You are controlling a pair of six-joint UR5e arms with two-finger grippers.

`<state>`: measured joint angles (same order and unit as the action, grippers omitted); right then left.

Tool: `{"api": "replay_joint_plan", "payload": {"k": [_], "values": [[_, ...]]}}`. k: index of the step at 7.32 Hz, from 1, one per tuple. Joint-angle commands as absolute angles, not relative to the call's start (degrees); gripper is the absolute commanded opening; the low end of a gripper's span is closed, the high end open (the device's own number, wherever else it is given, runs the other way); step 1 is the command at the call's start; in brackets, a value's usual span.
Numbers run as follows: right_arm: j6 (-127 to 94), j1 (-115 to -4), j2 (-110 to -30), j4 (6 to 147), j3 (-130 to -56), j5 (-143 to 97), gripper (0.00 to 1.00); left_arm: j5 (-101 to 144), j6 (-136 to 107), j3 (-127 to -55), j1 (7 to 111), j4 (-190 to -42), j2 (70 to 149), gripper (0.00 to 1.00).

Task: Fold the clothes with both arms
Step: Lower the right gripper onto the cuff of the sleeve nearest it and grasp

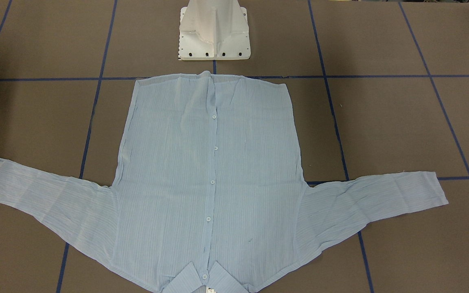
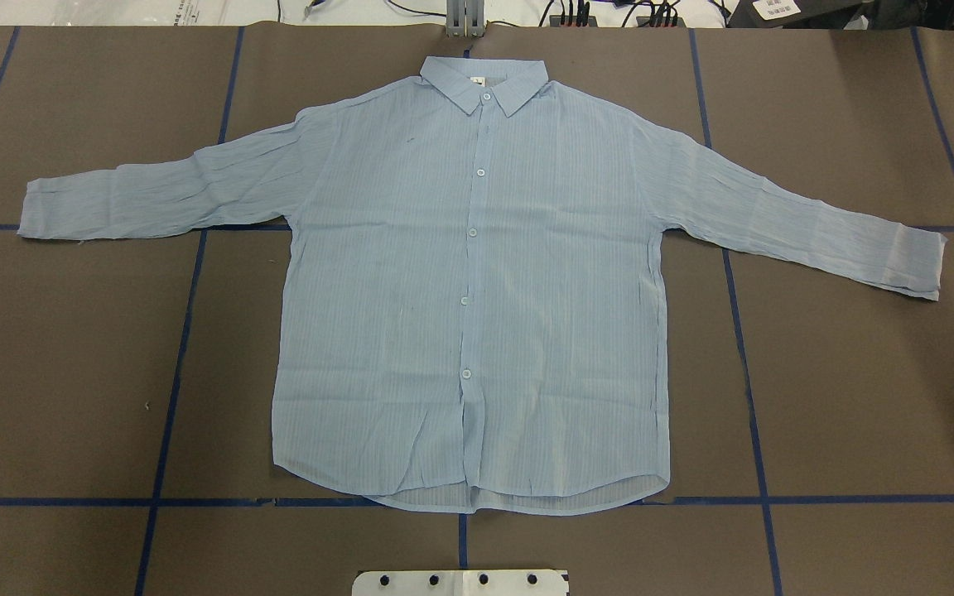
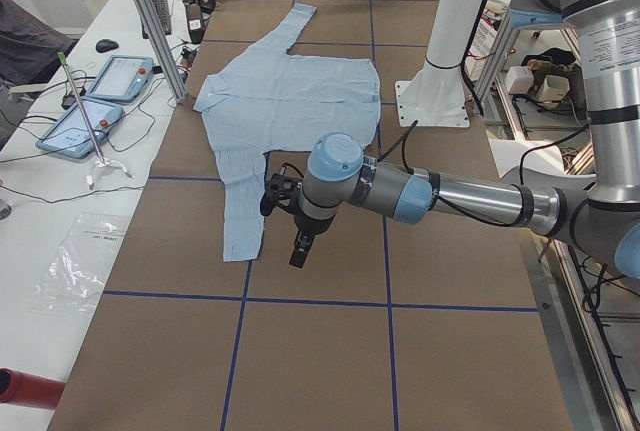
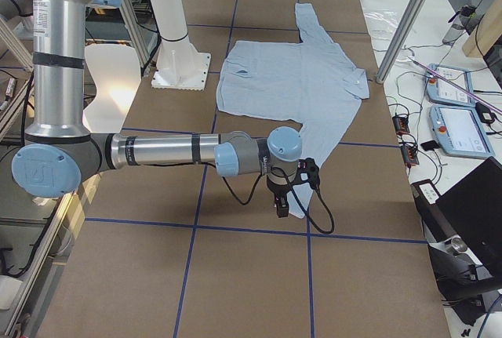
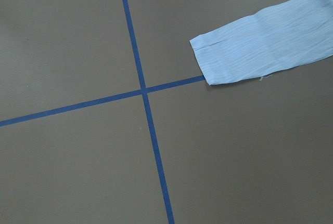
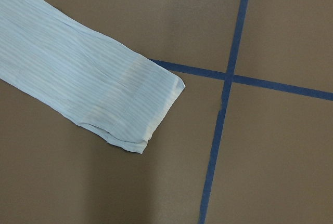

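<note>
A pale blue striped button-up shirt lies flat and face up on the brown table. It is buttoned down the front with small white buttons. Its collar is at the far edge from the robot, with a white neck label showing inside. Its hem lies near the white pedestal base. Both sleeves are spread outward. The left sleeve runs almost straight out along a blue tape line, and the right sleeve slants slightly toward the robot.

The left arm reaches low across the table. The left gripper points down just beside the end of the left sleeve. Its wrist camera shows the left cuff lying flat near a crossing of tape lines, with nothing touching it.

The right arm stretches out in the same way. The right gripper hangs by the end of the right sleeve, and its wrist camera shows the right cuff lying loose on the table.

Each gripper appears in a side view only, so whether either pair of jaws is spread or pressed together cannot be told. Two teach pendants lie on a white bench beyond the table.
</note>
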<state>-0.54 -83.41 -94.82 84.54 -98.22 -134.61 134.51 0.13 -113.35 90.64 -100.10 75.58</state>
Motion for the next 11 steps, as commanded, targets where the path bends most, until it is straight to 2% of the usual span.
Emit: {"api": "replay_joint_plan", "payload": {"k": [1,5,6,7,8,11], "values": [[-0.61,-83.41,-94.92,84.29,-98.26,-134.74,1.00,134.47,-0.26,-113.29,90.27,-99.93,75.94,1.00],[-4.18,-80.26,-94.84,83.67,-97.74,-134.65,1.00,134.65,-0.18,-113.29,90.18,-100.46,75.94,1.00],[-15.96,-76.85,-93.27,80.19,-97.65,-134.21,0.99,134.65,-0.18,-113.38,90.18,-100.46,75.94,1.00],[-27.83,-73.34,-92.82,76.15,-97.04,-133.25,0.92,134.56,-0.18,-113.47,90.18,-100.63,76.29,1.00],[-32.30,-72.00,-92.73,71.68,-95.03,-131.50,0.92,134.47,0.09,-113.12,90.18,-100.63,76.64,1.00],[-47.17,-71.29,-89.21,57.27,-81.95,-131.57,0.94,134.56,0.18,-113.47,90.18,-100.63,76.64,1.00]]}}
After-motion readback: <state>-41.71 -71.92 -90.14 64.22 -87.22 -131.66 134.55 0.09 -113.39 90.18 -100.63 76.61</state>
